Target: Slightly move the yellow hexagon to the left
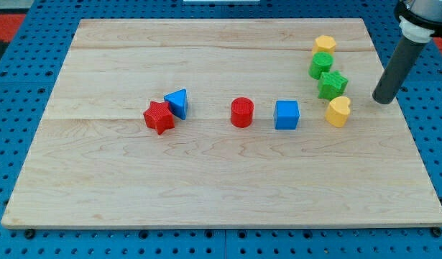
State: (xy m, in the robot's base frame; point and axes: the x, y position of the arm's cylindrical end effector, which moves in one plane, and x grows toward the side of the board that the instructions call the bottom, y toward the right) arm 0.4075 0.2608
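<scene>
**Rod tip parked right of the block column, yellow hexagon untouched**

Currently my tip rests on the wooden board near its right edge, clear of every block. There is no hand or jaw to open: the arm ends in a plain dark rod, and it has hold of nothing.

The yellow hexagon sits near the view's top right, at the head of a short column of blocks. It is up and to the left of the tip, well apart from it. Just below it, touching or nearly so, is the green round block. Below that comes the green star, close against the round block. The yellow heart ends the column and is the block nearest the tip, slightly lower and to its left, with a clear gap between them.

Mid-board, left to right in a loose row:
- red star, touching the blue triangle at its upper right
- red cylinder, standing alone
- blue cube, near the heart but apart from it

A blue pegboard surrounds the board.
</scene>
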